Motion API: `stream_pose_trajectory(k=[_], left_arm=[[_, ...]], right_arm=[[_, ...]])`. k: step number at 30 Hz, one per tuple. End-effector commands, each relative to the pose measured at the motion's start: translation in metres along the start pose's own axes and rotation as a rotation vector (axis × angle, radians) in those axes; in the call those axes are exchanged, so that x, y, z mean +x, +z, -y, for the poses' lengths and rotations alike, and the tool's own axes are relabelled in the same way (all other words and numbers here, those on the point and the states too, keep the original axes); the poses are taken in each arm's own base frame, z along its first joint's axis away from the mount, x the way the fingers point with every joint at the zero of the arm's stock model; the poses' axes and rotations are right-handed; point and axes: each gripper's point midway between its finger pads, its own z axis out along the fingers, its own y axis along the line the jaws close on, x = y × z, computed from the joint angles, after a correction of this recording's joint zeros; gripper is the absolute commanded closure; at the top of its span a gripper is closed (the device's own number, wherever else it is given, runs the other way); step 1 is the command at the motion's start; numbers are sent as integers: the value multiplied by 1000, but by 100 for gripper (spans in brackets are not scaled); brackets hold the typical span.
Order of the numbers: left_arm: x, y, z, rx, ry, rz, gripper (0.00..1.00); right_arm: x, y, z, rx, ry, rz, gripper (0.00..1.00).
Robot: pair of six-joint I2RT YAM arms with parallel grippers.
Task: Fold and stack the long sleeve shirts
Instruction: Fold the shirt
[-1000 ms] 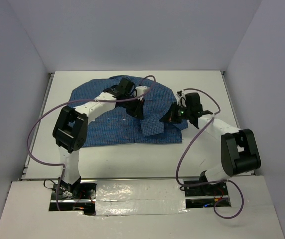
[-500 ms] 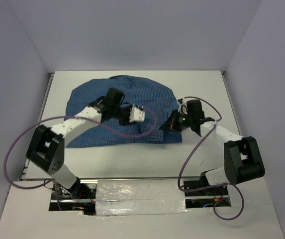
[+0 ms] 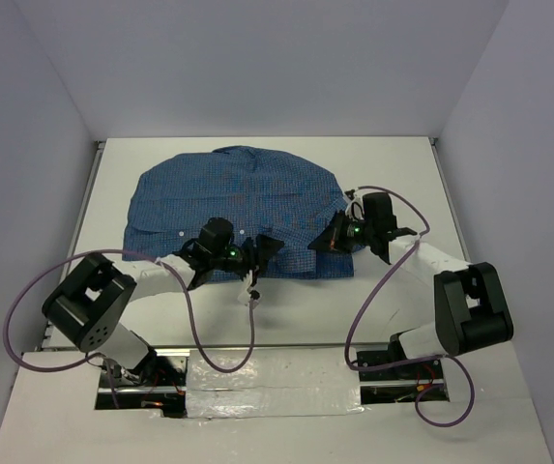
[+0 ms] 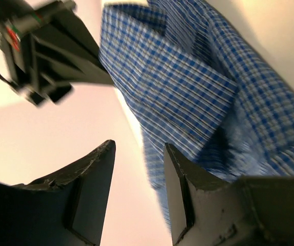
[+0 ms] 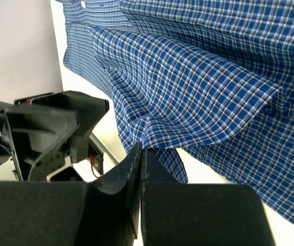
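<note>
From above, the shirt (image 3: 233, 193) is lying spread on the table (image 3: 402, 164), one flap turned in along its near edge. In the left wrist view, the left gripper (image 4: 136, 195) is standing partly open beside the hem, gripping nothing. In the right wrist view, the right gripper (image 5: 140, 161) is pinching a fold of cloth. Most folding, and any stacking, are seemingly remaining
</note>
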Motion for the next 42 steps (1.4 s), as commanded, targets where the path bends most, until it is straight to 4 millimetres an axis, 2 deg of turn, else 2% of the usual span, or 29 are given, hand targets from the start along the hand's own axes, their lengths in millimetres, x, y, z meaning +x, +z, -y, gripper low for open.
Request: stream_pose_trajectory(k=[1, 4, 7, 12, 13, 18, 23, 26, 31, 35, 38, 40, 42], left_arm=[[-14, 10, -24, -84, 271, 61, 45], [-10, 16, -15, -53, 301, 41, 45], [-11, 19, 3, 15, 297, 59, 46], [-19, 11, 8, 68, 269, 102, 46], [-22, 10, 16, 103, 257, 118, 46], [-17, 14, 30, 144, 275, 101, 45], [-6, 24, 23, 110, 301, 31, 45], [-1, 27, 29, 127, 265, 9, 46], [-3, 31, 29, 119, 271, 19, 49], [-12, 38, 16, 58, 232, 34, 66], [-14, 37, -1, 8, 196, 30, 91], [-20, 32, -6, 3, 155, 56, 100], [-26, 27, -5, 23, 88, 82, 100]], right_arm=[[0, 0, -8, -43, -26, 9, 100], [0, 0, -9, -49, -29, 12, 100], [-1, 0, -9, -47, -31, 12, 100], [-1, 0, -8, -41, -38, 12, 100], [-1, 0, -7, -40, -35, 11, 100], [-1, 1, -8, -49, -32, 9, 100], [-1, 1, -9, -48, -39, 9, 100], [-1, 0, -9, -50, -37, 15, 100], [0, 1, -9, -59, -28, 16, 100], [1, 1, -6, -48, -27, 10, 100], [2, 1, -4, -37, -31, 12, 100], [4, 1, 0, -27, -26, 10, 100], [3, 1, -1, -27, -29, 14, 100]])
